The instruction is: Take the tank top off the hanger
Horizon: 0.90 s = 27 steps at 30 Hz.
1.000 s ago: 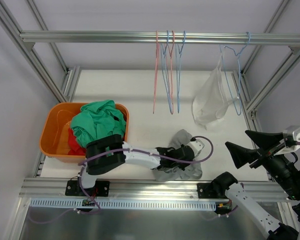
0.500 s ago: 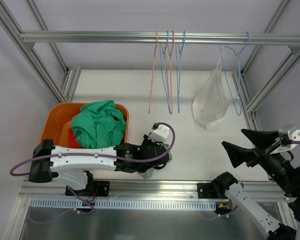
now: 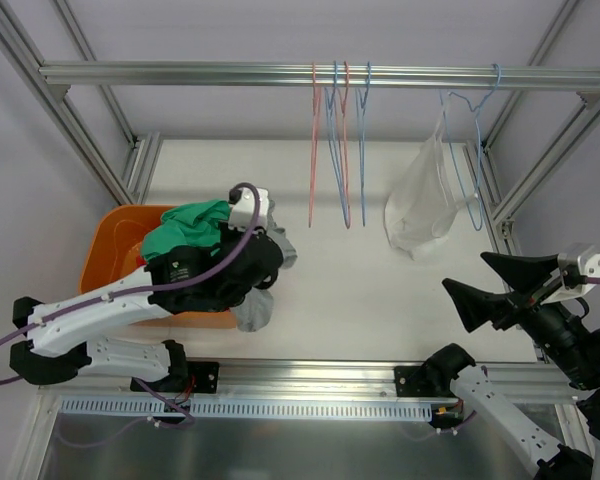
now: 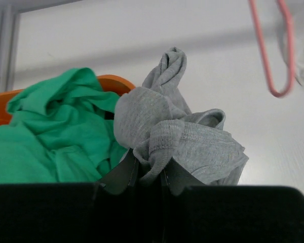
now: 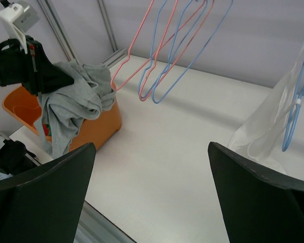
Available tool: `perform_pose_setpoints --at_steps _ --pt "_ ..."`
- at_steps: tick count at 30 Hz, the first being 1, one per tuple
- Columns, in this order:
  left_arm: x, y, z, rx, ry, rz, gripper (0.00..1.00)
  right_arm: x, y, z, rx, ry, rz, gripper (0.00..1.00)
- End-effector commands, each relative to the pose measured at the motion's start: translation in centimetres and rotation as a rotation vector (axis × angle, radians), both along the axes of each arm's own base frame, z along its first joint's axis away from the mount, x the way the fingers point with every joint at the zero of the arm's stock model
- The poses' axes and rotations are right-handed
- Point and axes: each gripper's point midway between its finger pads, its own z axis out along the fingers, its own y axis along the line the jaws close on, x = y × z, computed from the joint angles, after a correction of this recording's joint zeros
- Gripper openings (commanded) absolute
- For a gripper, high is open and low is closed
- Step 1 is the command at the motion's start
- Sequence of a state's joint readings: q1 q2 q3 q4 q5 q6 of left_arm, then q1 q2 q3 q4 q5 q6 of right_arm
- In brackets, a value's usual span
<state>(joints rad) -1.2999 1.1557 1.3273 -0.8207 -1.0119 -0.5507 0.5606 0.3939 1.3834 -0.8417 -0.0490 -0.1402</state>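
**Left hand over the bin, pinching a grey top**

My left hand [image 4: 148, 172] is pressed together on a bunched grey tank top [image 4: 177, 136], which hangs from the fingers in a knot of folds. That arm reaches from the near left, wrist raised, holding the top above the right edge of the one orange bin [image 3: 102, 272], where a green cloth [image 3: 180, 235] lies heaped. My right hand [image 3: 467, 277] hovers spread wide over the near right of the counter [image 3: 360, 290], grasping nothing, pointing left. On the far rail [image 3: 180, 73] I count five hangers: two pink hangers [image 3: 312, 150] and two blue hangers [image 3: 330, 140] bare in the middle, and one blue hanger at the right [image 3: 477, 130] carrying one white top [image 3: 420, 200].
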Motion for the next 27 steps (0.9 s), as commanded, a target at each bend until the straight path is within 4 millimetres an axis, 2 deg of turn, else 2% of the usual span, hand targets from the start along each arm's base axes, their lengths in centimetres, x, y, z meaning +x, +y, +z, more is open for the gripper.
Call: perform_pose_setpoints --at_steps 1,2,3,5,6,7,9,10,11,12,14,15,16,17,18,20,21,24,27 --pt "1.5 4.9 3.3 0.018 -0.049 0.102 0.0 0.2 0.6 2.2 0.022 -0.061 0.023 1.0" --pt "1.9 5.7 3.7 0.012 -0.053 0.13 0.0 0.4 0.7 2.3 0.019 -0.059 0.028 0.99" --pt "3.2 7.8 4.3 0.023 -0.057 0.207 0.0 0.4 0.9 2.3 0.019 -0.056 0.031 0.99" --pt "4.3 10.0 4.2 0.035 -0.043 0.283 0.0 0.6 1.3 2.4 0.023 -0.054 0.046 0.99" --pt "4.8 10.6 3.5 0.025 -0.015 0.302 0.0 0.8 1.5 2.3 0.021 -0.048 0.051 1.0" --pt "5.5 12.5 2.9 0.013 0.006 0.38 0.0 0.9 1.7 2.5 0.025 -0.052 0.054 0.99" --pt "5.8 13.9 1.4 -0.072 0.049 0.448 0.0 1.4 2.0 2.1 0.02 -0.032 0.052 0.99" --pt "5.7 15.1 -0.8 -0.098 0.102 0.492 0.0 1.7 2.1 1.9 0.016 -0.021 0.047 0.99" --pt "5.6 15.3 -2.0 -0.119 0.135 0.511 0.0 2.0 2.3 1.6 0.016 -0.008 0.049 1.0" --pt "5.4 15.4 -4.2 -0.134 0.182 0.534 0.0 2.2 2.5 1.4 0.012 0.004 0.052 0.99" --pt "5.3 14.8 -6.6 -0.147 0.245 0.537 0.0 2.6 3.2 0.8 0.0 0.023 0.075 0.99" --pt "4.8 14.8 -9.1 -0.146 0.288 0.568 0.0 2.6 3.4 0.6 -0.002 0.028 0.081 1.0" --pt "4.7 14.7 -10.5 -0.152 0.31 0.592 0.0 2.7 3.6 0.6 0.0 0.032 0.086 1.0" --pt "4.4 15.0 -12.0 -0.154 0.329 0.627 0.0 2.9 3.7 0.3 -0.003 0.037 0.087 0.99" --pt "3.5 15.4 -14.8 -0.173 0.371 0.693 0.0 3.0 3.8 0.3 0.004 0.037 0.089 1.0" --pt "3.0 16.0 -17.7 -0.207 0.401 0.77 0.0 3.1 4.0 0.0 0.009 0.039 0.097 1.0" --pt "2.0 16.8 -20.1 -0.205 0.43 0.83 0.0 3.3 4.3 -0.3 0.009 0.045 0.098 0.99" --pt "1.5 18.0 -22.4 -0.242 0.455 0.92 0.0 3.6 4.8 -1.0 0.002 0.064 0.113 1.0" --pt "2.1 17.7 -21.6 -0.272 0.433 0.904 0.0 3.6 4.8 -1.2 -0.003 0.066 0.116 1.0"
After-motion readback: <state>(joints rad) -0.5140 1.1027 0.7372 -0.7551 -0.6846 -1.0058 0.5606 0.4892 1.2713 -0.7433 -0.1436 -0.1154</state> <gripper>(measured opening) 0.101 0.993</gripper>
